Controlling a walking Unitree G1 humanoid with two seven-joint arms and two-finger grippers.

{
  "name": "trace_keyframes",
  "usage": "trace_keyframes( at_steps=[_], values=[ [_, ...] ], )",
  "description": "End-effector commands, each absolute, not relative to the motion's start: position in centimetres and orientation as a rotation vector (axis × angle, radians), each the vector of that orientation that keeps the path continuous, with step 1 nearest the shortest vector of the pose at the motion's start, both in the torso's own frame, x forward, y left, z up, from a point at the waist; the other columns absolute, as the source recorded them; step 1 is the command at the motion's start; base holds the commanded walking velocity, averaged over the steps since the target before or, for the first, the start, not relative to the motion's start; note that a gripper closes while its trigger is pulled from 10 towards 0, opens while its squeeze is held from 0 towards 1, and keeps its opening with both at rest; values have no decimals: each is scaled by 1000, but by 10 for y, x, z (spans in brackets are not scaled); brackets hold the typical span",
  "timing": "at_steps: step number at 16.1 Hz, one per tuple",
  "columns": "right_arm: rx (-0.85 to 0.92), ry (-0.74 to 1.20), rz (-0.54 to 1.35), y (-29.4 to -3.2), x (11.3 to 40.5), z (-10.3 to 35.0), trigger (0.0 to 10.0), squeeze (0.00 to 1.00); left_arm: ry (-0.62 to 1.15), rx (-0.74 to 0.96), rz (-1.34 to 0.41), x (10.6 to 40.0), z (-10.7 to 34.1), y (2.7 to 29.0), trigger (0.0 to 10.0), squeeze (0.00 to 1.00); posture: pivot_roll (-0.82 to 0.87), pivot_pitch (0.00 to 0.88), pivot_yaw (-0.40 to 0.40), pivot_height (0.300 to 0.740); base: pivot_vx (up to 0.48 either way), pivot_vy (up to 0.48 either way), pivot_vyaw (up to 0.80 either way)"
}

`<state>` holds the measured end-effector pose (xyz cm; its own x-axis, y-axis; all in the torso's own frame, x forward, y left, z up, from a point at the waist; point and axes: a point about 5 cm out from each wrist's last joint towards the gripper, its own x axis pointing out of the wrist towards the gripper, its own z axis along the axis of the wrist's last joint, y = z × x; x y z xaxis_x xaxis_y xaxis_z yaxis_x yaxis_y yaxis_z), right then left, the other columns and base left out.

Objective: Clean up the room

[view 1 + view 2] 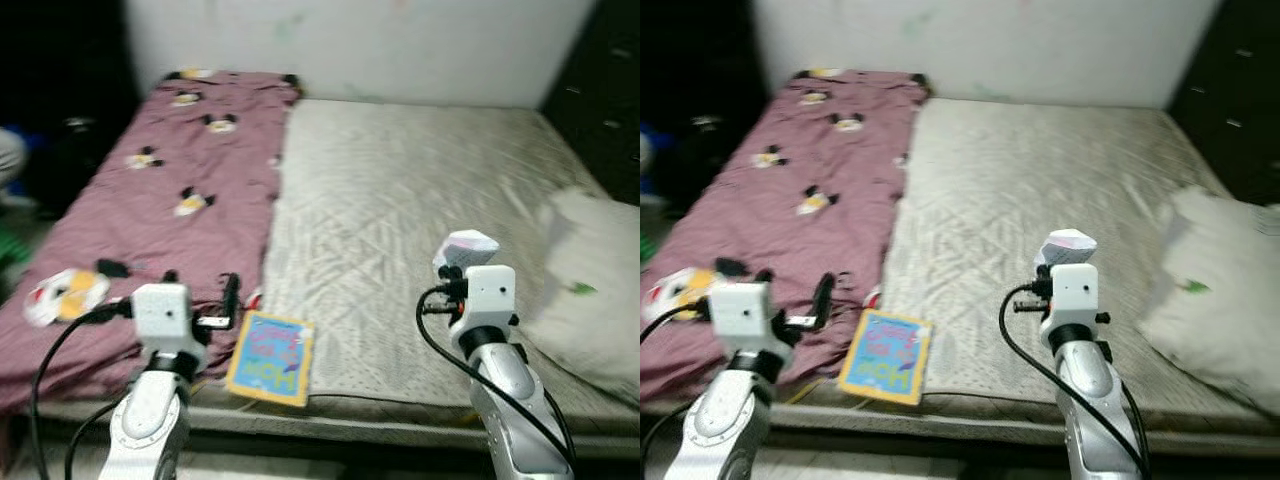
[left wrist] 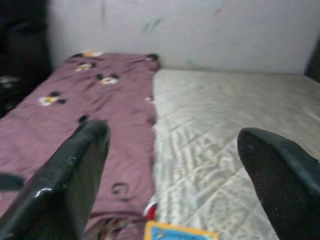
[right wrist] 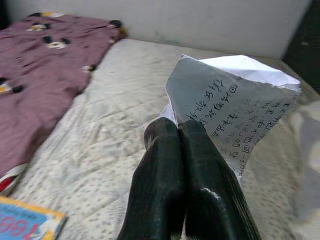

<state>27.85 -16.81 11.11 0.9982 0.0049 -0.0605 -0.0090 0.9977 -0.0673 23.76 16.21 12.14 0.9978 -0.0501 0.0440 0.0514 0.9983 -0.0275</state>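
My right gripper (image 3: 180, 132): fingers pressed together on a sheet of paper (image 3: 232, 97), held above the mattress (image 1: 400, 200).
My left gripper (image 2: 175, 150): fingers wide apart, gripping nothing, above the near bed edge.
Book (image 1: 270, 357): flat at the near edge, between my two arms, just beside the blanket (image 1: 170, 170).
Blanket: purple, cartoon-printed, covering the left side up to the wall.
Pillow (image 1: 590, 285): white, on the right side.
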Motion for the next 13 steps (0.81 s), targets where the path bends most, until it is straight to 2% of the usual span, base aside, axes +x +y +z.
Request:
trace_keyframes(
  at_steps=[1, 10, 13],
  values=[
    [-65, 52, 0, -167, 284, 114, 10000, 0, -38, -19, -46, 239, 119, 164, 10000, 0, 41, 0, -1, 740, 0, 0, -444],
    [-77, 28, 24, -160, 295, 118, 10000, 0, -49, -24, -53, 243, 122, 162, 10000, 0, 57, 0, -14, 740, 0, 0, 0],
    [-74, 37, 21, -160, 296, 116, 10000, 0, -48, -29, -68, 245, 122, 160, 10000, 0, 55, 0, -14, 740, 271, 0, -477]
  ],
)
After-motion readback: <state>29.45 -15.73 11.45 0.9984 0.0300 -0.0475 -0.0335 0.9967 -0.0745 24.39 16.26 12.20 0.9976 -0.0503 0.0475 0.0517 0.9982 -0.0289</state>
